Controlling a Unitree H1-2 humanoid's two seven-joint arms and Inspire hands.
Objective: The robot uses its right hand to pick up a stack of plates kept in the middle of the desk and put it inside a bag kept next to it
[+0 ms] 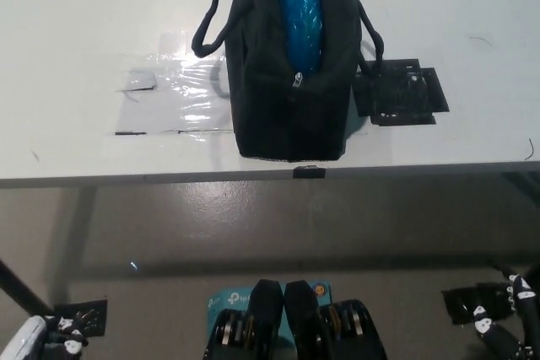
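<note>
A black bag [291, 65] stands on the white desk [76, 31], its zipper open along the top. A stack of blue plates [299, 10] wrapped in shiny plastic shows through the opening, inside the bag. My black right hand [506, 326] hangs low at the bottom right corner, below the desk edge and well away from the bag; whether it is open or shut is unclear. Only a sliver of my white left hand [29, 343] shows at the bottom left corner, also below the desk.
A clear plastic sheet [173, 94] is taped to the desk left of the bag. A flat black square mat [401, 90] lies right of the bag. A small black tag [308, 173] sits on the desk's front edge. Grey floor lies below.
</note>
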